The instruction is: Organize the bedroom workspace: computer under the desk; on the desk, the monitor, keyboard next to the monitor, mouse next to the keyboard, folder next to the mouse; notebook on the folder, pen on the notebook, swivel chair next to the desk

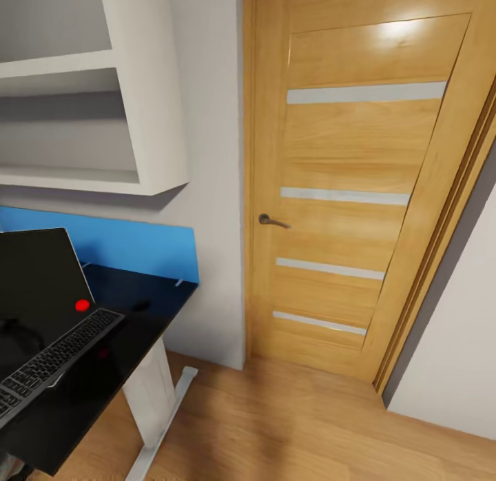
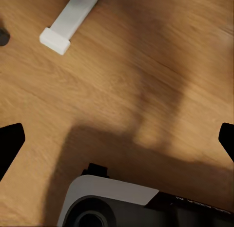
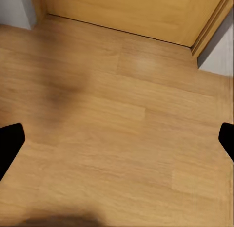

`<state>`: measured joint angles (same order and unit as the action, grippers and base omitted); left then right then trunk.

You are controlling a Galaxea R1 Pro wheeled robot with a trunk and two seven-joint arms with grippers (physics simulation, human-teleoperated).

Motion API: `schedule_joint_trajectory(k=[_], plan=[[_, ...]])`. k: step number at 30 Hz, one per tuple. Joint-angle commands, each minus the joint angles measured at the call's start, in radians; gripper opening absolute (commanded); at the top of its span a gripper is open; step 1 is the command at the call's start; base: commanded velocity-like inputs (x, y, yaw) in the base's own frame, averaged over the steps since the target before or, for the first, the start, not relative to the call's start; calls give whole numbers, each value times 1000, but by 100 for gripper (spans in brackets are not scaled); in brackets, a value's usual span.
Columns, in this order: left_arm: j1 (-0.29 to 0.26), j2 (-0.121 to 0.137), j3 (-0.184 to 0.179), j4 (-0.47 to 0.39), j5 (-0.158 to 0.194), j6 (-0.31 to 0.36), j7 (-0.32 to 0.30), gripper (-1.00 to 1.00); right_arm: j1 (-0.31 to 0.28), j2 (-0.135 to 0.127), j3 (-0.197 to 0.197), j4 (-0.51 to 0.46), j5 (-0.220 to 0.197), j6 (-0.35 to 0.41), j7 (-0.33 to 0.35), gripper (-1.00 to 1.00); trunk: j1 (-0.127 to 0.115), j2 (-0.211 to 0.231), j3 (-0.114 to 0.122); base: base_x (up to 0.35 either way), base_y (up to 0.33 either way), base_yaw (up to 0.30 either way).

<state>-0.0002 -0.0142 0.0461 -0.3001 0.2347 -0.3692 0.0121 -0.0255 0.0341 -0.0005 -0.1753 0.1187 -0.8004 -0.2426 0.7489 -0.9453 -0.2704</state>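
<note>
The glossy black desk [image 1: 160,309] fills the lower left of the head view. On it stands the black monitor [image 1: 38,288], with a red dot at its lower corner. The silver-framed keyboard [image 1: 58,357] lies right in front of the screen. A small dark rounded shape beyond the keyboard looks like the mouse [image 1: 141,305]. My left gripper [image 2: 117,139] is open over bare wooden floor, near the desk's white foot [image 2: 68,20]. My right gripper [image 3: 117,144] is open too, above the floor in front of the door.
A closed wooden door [image 1: 358,191] with a lever handle [image 1: 271,221] is straight ahead. A blue wall panel [image 1: 131,245] runs behind the desk, and white wall shelves [image 1: 103,88] hang above it. The desk's white leg [image 1: 153,398] stands on the wooden floor [image 1: 289,426]. My own base [image 2: 122,205] shows below the left gripper.
</note>
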Motion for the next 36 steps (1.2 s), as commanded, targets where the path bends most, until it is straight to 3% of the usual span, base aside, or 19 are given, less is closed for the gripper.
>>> schedule_joint_trajectory(k=[1,7,12,13,17,20,22,25,27,36], plan=[[0,-1,5,-1,-3,-2,1,100,-1,0,1,0,11,-5,-30,100,0,-1,-1,0,-213,286],[0,-2,7,-1,-4,-4,19,100,-1,1,2,-2,12,-73,-172,100,0,-1,-1,0,-178,286],[-1,-10,1,31,-7,-159,115,100,-1,9,5,-3,15,-139,-298,100,0,-1,-1,0,-27,286],[0,-12,1,54,-7,-224,128,100,-1,12,5,-3,16,-155,-314,100,0,-1,-1,0,-4,286],[0,-13,5,70,-8,-311,137,100,-1,17,6,-2,16,-201,-340,100,0,-1,-1,0,-2,286],[0,-13,7,72,-6,-334,148,100,-1,21,6,-2,16,-213,-358,100,0,-1,-1,0,0,286],[0,-12,11,73,-5,-358,193,100,-1,22,6,-1,16,-216,-364,100,0,-1,-1,0,0,286],[0,-13,9,73,-4,-376,323,100,-1,22,7,-1,16,-218,-367,100,0,-1,-1,0,0,286],[0,-12,8,73,-3,-378,378,100,-1,23,6,-1,16,-218,-368,100,0,-1,-1,0,0,286],[0,-20,9,68,-1,-380,469,100,-1,21,3,-1,14,-214,-369,100,0,-1,-1,0,0,286]])
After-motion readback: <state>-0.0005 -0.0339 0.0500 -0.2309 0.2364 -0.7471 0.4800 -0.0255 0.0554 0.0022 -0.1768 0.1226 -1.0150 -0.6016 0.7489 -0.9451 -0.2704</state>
